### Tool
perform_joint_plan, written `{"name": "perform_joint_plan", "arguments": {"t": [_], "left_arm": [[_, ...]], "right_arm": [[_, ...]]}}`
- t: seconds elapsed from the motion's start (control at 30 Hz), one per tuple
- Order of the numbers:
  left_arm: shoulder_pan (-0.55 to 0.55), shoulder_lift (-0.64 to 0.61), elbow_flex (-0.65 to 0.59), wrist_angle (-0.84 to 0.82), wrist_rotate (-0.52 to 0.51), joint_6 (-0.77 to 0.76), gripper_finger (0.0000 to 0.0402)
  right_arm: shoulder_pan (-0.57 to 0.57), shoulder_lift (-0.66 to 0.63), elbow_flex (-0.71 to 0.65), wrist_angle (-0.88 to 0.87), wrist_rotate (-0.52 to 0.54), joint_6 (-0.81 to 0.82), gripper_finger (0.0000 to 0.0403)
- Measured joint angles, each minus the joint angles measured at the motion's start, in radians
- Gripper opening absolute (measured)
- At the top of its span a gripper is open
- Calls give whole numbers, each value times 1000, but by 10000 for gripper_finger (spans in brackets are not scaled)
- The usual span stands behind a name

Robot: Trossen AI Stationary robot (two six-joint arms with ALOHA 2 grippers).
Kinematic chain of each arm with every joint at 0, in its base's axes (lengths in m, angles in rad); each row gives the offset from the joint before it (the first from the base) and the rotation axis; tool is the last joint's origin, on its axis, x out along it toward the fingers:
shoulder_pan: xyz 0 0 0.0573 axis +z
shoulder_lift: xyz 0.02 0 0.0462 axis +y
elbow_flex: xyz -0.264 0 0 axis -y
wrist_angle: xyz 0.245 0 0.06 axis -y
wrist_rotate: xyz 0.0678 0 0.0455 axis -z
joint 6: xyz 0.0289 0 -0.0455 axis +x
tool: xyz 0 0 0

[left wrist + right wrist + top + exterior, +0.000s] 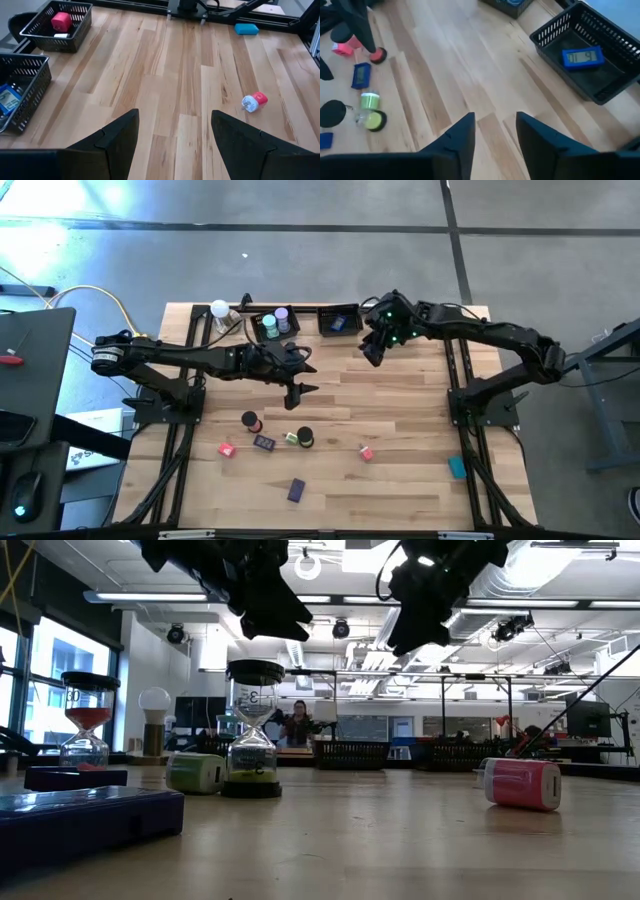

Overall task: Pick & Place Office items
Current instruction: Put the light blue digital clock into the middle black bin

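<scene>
Your left gripper [298,393] hovers mid-desk, fingers wide and empty. The nearest office items [262,442] lie toward six o'clock on the desk [400,480]. The right gripper [372,350], fingers narrowly parted and empty, hangs beside the basket [338,320] at twelve o'clock.

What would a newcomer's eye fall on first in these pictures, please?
Most striking are the two dark arms meeting over the far half of the wooden table, the left gripper open and empty above its middle, the right gripper beside the black baskets along the far edge. Next come the small bright office items scattered across the near half.
</scene>
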Motion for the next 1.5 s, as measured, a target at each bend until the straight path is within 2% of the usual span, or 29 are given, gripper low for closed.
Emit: {"name": "perform_joint_plan", "arguments": {"t": [0.13,0.3,0.47,0.67,0.77,0.87,0.97,1.1,1.33,1.5], "left_arm": [[0,0,0,0,0,0,243],[0,0,0,0,0,0,243],[0,0,0,0,-1,0,243],[0,0,0,0,-4,0,243],[0,0,0,0,-5,0,243],[0,0,0,0,-5,0,243],[0,0,0,-8,-4,1,243],[0,0,0,-17,-4,3,243],[0,0,0,-27,-4,21,243],[0,0,0,-46,-3,38,243]], "right_arm": [[0,0,0,-14,6,14,180],[0,0,0,-25,62,20,231],[0,0,0,-31,58,69,264],[21,0,0,-65,143,62,302],[46,0,0,-61,182,4,320],[68,1,0,-77,161,-26,332],[96,0,0,-169,75,-2,336],[156,0,-10,-319,-64,110,337],[338,1,-115,-487,-93,417,337],[484,1,-213,-535,-94,659,337]]}}
